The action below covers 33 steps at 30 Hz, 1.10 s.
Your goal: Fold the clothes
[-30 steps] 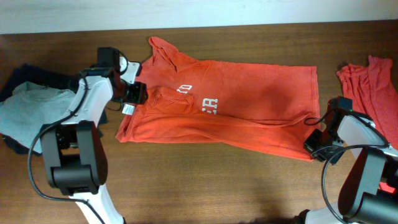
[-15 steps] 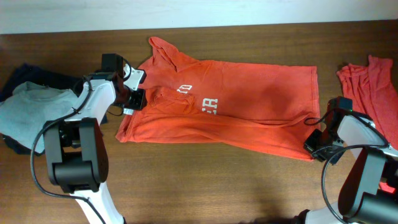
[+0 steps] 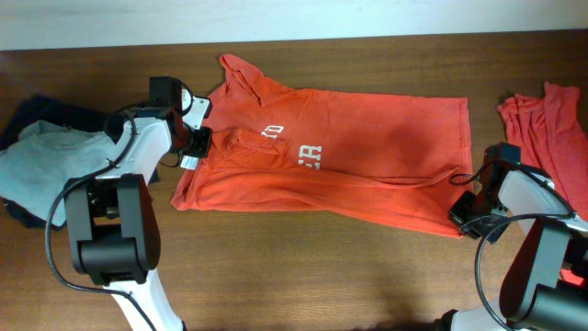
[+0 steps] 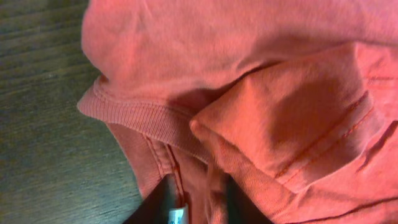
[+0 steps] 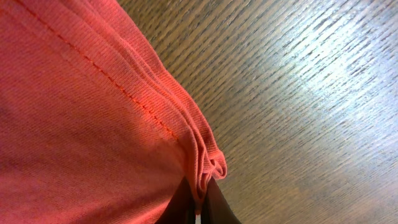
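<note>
I record that my left gripper [image 3: 199, 142] now sits slightly nearer the collar of the T-shirt [image 3: 367, 156] than a second ago, and its wrist has shifted a little toward the garment. Its jaws have narrowed, with no cloth yet pinched between the fingers [image 4: 242, 208].

Dark wooden table [image 3: 303, 276], pale grey-blue tee [image 3: 37, 165] atop dark navy garments [image 3: 46, 115], red cloth [image 3: 551, 124] at right edge

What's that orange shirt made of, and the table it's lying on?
Shirt: probably soft, matte cotton knit. Close up it shows a fine knit texture, stitched hems and a ribbed collar.
Table: wood or wood-look laminate with a slight sheen. Grain lines and glare show, but not which.
</note>
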Each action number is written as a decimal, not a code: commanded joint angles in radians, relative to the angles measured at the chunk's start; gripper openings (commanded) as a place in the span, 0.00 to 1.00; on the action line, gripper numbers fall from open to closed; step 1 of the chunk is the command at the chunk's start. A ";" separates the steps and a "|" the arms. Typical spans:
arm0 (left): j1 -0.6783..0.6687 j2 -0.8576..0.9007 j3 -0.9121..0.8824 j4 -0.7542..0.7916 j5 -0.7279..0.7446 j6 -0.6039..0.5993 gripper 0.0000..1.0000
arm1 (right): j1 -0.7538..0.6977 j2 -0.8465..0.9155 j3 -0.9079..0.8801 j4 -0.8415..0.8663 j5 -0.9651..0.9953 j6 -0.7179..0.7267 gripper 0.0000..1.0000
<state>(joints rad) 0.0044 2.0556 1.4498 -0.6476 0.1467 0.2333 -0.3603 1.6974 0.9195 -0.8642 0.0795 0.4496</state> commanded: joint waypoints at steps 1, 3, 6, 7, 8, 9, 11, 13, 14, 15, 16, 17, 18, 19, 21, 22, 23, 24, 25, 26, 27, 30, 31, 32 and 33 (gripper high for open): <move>-0.008 0.024 -0.006 -0.014 -0.005 -0.005 0.43 | -0.002 0.010 0.015 -0.003 0.034 0.016 0.04; -0.008 0.024 -0.006 -0.024 -0.002 -0.005 0.44 | -0.002 0.010 0.015 -0.003 0.034 0.016 0.04; -0.008 0.024 -0.010 -0.027 0.003 -0.004 0.44 | -0.002 0.010 0.015 -0.003 0.034 0.016 0.04; -0.008 0.027 -0.011 -0.026 0.003 -0.004 0.42 | -0.002 0.010 0.015 -0.003 0.034 0.016 0.04; -0.008 0.035 -0.011 -0.025 0.003 -0.004 0.38 | -0.002 0.010 0.015 -0.003 0.034 0.016 0.04; -0.008 0.044 -0.011 -0.024 0.003 -0.004 0.33 | -0.002 0.010 0.015 -0.003 0.034 0.016 0.04; -0.008 0.077 -0.011 -0.028 0.012 -0.004 0.24 | -0.002 0.010 0.015 -0.003 0.034 0.016 0.04; -0.008 0.095 -0.011 -0.037 0.018 -0.005 0.09 | -0.002 0.010 0.015 -0.003 0.034 0.016 0.04; -0.008 0.095 -0.011 -0.034 0.018 -0.005 0.07 | -0.002 0.010 0.015 -0.003 0.034 0.016 0.04; -0.008 0.093 -0.006 -0.029 0.017 -0.011 0.02 | -0.002 0.010 0.015 -0.003 0.034 0.016 0.04; -0.008 0.092 -0.002 -0.029 0.016 -0.021 0.02 | -0.002 0.010 0.015 -0.003 0.034 0.016 0.04; -0.006 0.091 0.002 -0.029 0.016 -0.025 0.01 | -0.002 0.010 0.015 -0.003 0.035 0.016 0.04; -0.005 0.090 0.008 -0.029 0.014 -0.032 0.01 | -0.002 0.010 0.015 -0.004 0.041 0.016 0.04; -0.002 0.087 0.013 -0.029 0.013 -0.038 0.01 | -0.002 0.010 0.015 -0.008 0.066 0.016 0.04; 0.001 0.082 0.021 -0.026 0.010 -0.038 0.00 | -0.002 0.010 0.015 -0.024 0.154 0.038 0.04; 0.003 0.079 0.025 -0.024 0.009 -0.038 0.01 | -0.002 0.010 0.015 -0.031 0.186 0.064 0.04; 0.006 0.078 0.029 -0.023 0.005 -0.039 0.01 | -0.002 0.010 0.015 -0.033 0.196 0.077 0.04; 0.012 0.076 0.034 -0.024 -0.008 -0.043 0.01 | -0.002 0.010 0.015 -0.030 0.195 0.077 0.04; 0.017 0.074 0.037 -0.026 -0.021 -0.050 0.01 | -0.002 0.010 0.015 -0.030 0.195 0.077 0.04; 0.022 0.074 0.040 -0.026 -0.024 -0.051 0.00 | -0.002 0.010 0.015 -0.030 0.195 0.077 0.04; 0.027 0.071 0.042 -0.026 -0.024 -0.053 0.01 | -0.002 0.010 0.015 -0.030 0.195 0.077 0.04; 0.047 0.063 0.045 -0.026 -0.024 -0.061 0.00 | -0.002 0.010 0.015 -0.030 0.195 0.077 0.04; 0.051 0.063 0.048 -0.026 -0.024 -0.061 0.01 | -0.002 0.010 0.015 -0.030 0.195 0.077 0.04; 0.056 0.063 0.051 -0.026 -0.024 -0.061 0.00 | -0.002 0.010 0.015 -0.030 0.195 0.077 0.04; 0.058 0.063 0.054 -0.026 -0.024 -0.061 0.01 | -0.002 0.010 0.015 -0.029 0.195 0.077 0.04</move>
<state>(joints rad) 0.0372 2.1143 1.4685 -0.6727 0.1497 0.1867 -0.3603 1.6993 0.9199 -0.8906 0.2096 0.5026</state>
